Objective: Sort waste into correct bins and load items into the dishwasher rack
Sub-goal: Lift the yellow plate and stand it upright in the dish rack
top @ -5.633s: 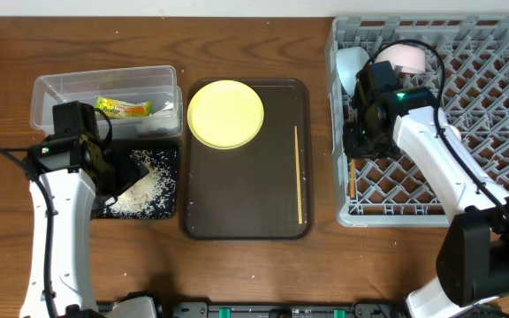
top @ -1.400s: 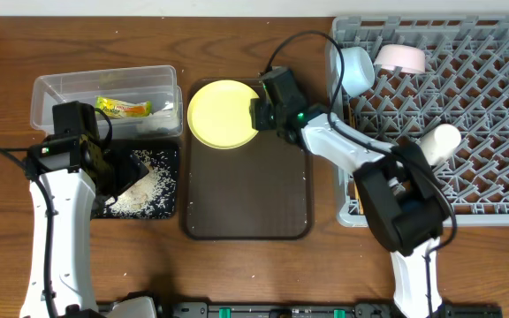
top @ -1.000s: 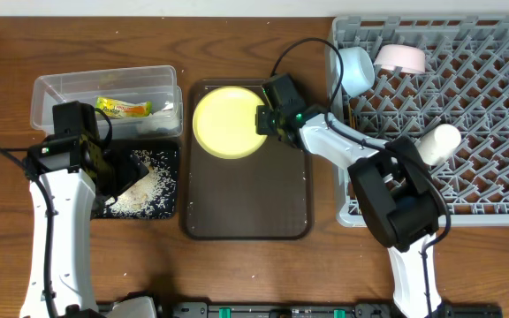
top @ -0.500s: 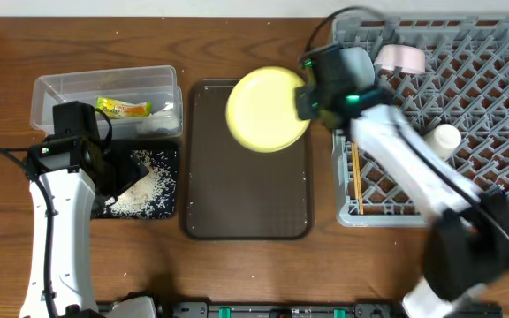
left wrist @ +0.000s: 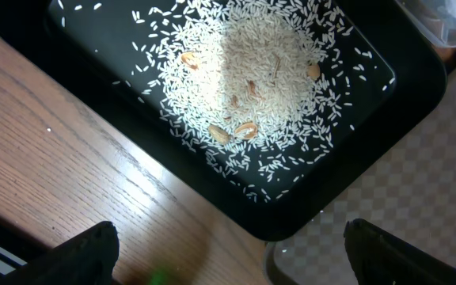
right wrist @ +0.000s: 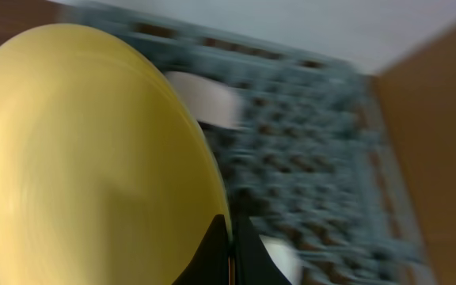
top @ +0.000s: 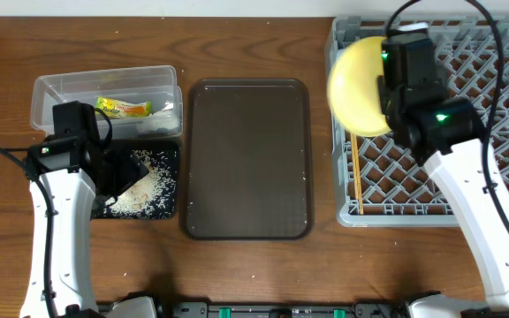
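Observation:
My right gripper [top: 385,99] is shut on the rim of the round yellow plate [top: 357,87] and holds it tilted on edge over the left side of the grey dishwasher rack [top: 493,190]. In the right wrist view the plate [right wrist: 85,158] fills the left half, pinched between the fingers [right wrist: 229,245]. The wooden chopsticks [top: 358,181] lie in the rack's left column. My left gripper [left wrist: 228,253] is open above the black tray [top: 140,208] of white rice scraps [left wrist: 252,87]. The green-and-yellow wrapper [top: 124,108] lies in the clear tub [top: 104,81]. A white cup is visible beside the plate in the right wrist view.
The large brown serving tray [top: 246,159] lies between the bins and the rack, with nothing on it. Wooden table [top: 237,265] surrounds everything. The right arm crosses the rack's lower half.
The right gripper has lifted the yellow plate off the brown tray and carried it right, over the rack. The left arm has not moved.

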Motion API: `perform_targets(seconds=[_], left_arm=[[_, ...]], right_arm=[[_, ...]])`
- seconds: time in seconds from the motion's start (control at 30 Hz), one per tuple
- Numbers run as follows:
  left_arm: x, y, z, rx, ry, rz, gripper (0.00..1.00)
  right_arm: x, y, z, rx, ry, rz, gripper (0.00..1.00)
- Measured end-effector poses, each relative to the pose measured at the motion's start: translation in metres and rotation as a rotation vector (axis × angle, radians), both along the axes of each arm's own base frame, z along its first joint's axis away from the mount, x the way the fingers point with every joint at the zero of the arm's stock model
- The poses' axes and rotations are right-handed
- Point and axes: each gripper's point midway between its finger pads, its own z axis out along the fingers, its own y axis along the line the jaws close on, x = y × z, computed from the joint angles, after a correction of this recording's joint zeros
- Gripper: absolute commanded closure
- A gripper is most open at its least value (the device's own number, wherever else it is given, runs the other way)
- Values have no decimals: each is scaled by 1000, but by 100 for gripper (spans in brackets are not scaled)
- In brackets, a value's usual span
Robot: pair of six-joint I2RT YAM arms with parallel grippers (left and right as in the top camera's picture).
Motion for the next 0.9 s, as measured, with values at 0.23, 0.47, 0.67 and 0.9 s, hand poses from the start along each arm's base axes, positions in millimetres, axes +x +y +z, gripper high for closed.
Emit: perform_targets(seconds=[0.23,0.47,0.67,0.9], left_arm=[[0,0,0,0,0,0,7],[0,0,0,0,0,0,7],[0,0,0,0,0,0,7],[0,0,0,0,0,0,7]], right_arm=[[-12,-46,1,-201,84,-99,99],[-6,-51,-28,-270,192,-102,99],[0,-46,-56,-274,275,-76,99],[3,-28,-76,-136,277,-63,67]])
